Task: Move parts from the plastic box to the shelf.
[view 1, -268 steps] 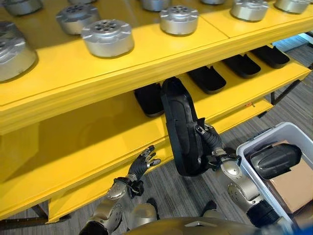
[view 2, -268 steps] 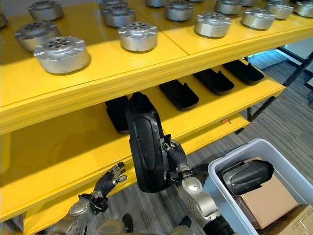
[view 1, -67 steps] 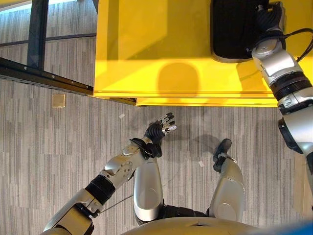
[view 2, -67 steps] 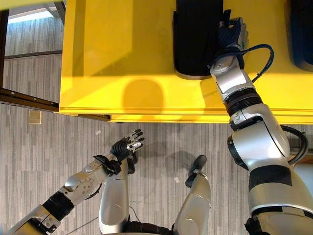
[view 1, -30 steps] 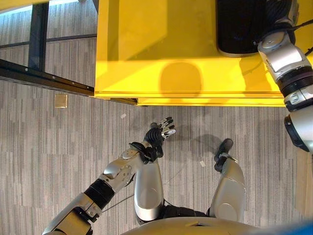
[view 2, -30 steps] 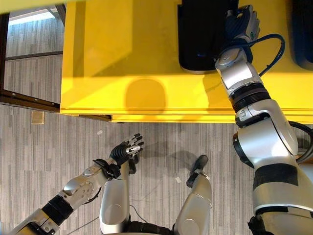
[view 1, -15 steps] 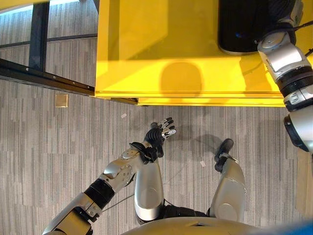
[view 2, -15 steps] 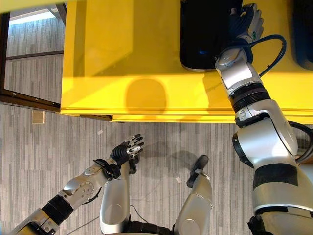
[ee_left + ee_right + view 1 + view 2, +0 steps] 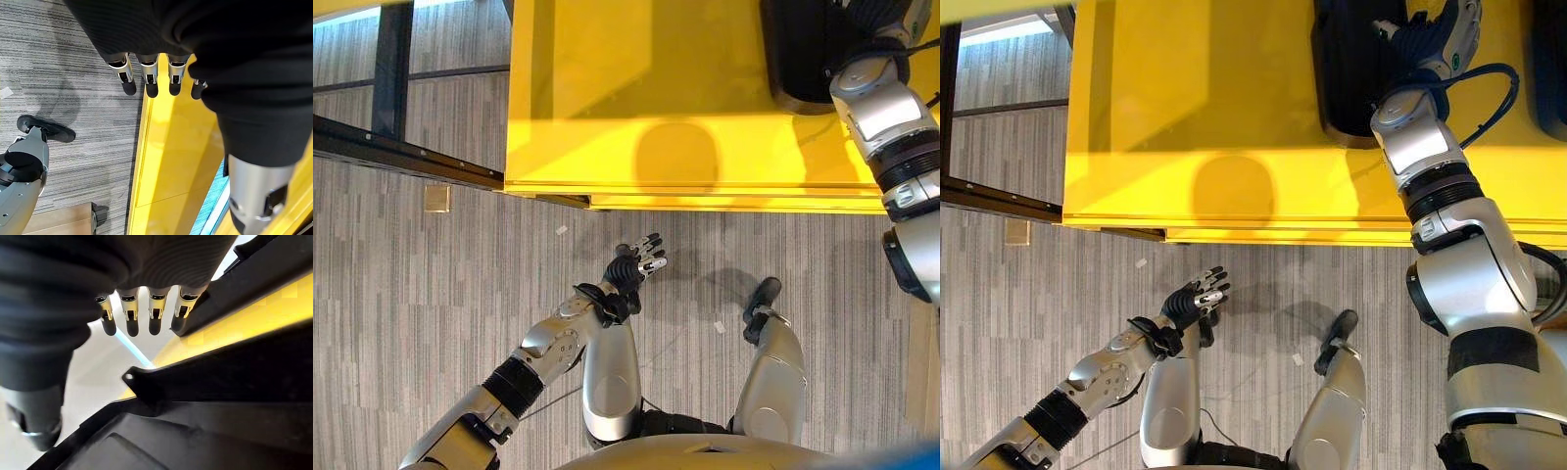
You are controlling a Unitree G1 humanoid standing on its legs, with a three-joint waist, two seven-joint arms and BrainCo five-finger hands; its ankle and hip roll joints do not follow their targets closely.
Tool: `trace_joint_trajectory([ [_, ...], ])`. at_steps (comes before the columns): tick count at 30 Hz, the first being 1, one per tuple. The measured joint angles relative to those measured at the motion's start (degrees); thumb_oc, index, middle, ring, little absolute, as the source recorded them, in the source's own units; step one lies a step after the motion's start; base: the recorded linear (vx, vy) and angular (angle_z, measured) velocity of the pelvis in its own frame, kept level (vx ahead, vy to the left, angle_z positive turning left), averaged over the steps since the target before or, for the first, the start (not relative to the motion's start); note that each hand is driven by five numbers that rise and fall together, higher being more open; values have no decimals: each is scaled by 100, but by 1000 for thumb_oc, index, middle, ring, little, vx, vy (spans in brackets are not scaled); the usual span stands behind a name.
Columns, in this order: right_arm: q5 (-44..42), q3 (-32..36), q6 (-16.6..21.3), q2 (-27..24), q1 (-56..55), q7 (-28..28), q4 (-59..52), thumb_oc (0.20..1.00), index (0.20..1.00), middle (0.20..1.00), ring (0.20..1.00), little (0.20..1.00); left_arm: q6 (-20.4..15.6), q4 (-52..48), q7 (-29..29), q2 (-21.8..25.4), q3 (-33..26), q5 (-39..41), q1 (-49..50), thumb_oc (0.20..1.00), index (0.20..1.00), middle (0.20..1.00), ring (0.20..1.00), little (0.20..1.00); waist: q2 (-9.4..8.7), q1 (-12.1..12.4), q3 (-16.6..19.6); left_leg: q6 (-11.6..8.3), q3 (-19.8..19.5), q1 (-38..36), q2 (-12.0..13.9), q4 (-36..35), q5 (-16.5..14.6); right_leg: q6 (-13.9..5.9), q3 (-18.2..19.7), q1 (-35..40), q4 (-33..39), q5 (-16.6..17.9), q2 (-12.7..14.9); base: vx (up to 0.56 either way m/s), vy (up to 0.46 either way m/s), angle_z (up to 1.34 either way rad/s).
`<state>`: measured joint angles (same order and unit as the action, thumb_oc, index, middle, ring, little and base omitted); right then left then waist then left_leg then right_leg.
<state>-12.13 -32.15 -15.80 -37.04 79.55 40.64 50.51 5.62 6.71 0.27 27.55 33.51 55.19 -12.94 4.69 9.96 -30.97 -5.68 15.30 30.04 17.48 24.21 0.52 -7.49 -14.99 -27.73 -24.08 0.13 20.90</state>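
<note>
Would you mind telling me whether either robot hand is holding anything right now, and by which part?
The right robot hand rests on the black part's right side on the yellow shelf; it is not gripping. The left robot hand holds nothing.

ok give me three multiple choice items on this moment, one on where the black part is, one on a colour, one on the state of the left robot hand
1. Where is the black part?
A. lying on the shelf
B. on the floor
C. in the left robot hand

2. What colour is the shelf?
A. blue
B. yellow
C. white

3. How is the left robot hand?
A. curled round the part
C. pressing on the shelf
B. open and empty, over the floor

Key: 1 A, the part lies on the shelf surface beside the right robot hand. 2 B, the surface is bright yellow. 3 B, its fingers are straight and nothing is in them.
</note>
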Motion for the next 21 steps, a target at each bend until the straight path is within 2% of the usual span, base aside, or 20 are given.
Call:
trace_joint_trajectory([
  [5,-100,9,149,3,-3,9,3,1000,1000,1000,1000,1000,3,0,-17,5,-1,-9,5,1000,1000,1000,1000,1000,0,8,0,2,-2,-85,0,11,2,1,2,70,-21,1,1,0,0,0],
  [8,-246,142,537,65,-14,56,-16,1000,1000,1000,1000,1000,2,0,-16,8,-7,-16,53,1000,1000,1000,1000,1000,1,-20,1,-22,1,-232,-3,-7,-17,0,-1,233,19,1,0,0,0,0],
  [10,-242,406,822,118,-115,105,-448,1000,1000,1000,1000,1000,-3,0,-10,9,-28,-17,87,1000,1000,1000,1000,1000,8,-33,5,-17,13,-353,-12,-34,-43,0,0,350,45,1,1,48,13,0],
  [12,-242,713,1004,223,-584,52,-1502,1000,1000,1000,1000,1000,-16,9,10,-27,-101,-79,245,1000,1000,1000,1000,1000,4,-87,10,-20,62,-732,-57,-200,-47,-25,-7,725,211,17,0,0,0,0],
  [14,-230,763,1085,293,-959,-46,-1895,1000,1000,1000,1000,1000,-102,63,-21,-61,-227,-210,367,1000,1000,1000,1000,1000,2,-100,28,-14,128,-928,-71,-355,45,-16,-22,842,268,44,-3,23,19,-6],
  [18,-233,930,1111,305,-1690,-224,-2022,1000,1000,1000,1000,1000,-170,197,-143,-200,-468,-309,531,1000,1000,1000,1000,1000,3,-154,30,-21,196,-1304,-99,-662,162,-16,-25,1096,387,55,-33,43,16,-3],
  [21,-237,1243,1246,315,-2073,-380,-2068,1000,1000,1000,1000,1000,-236,218,-245,-220,-482,-419,625,1000,1000,1000,1000,1000,0,-335,39,-85,271,-1578,-94,-903,210,-50,-28,1328,580,80,-91,48,4,-7],
])
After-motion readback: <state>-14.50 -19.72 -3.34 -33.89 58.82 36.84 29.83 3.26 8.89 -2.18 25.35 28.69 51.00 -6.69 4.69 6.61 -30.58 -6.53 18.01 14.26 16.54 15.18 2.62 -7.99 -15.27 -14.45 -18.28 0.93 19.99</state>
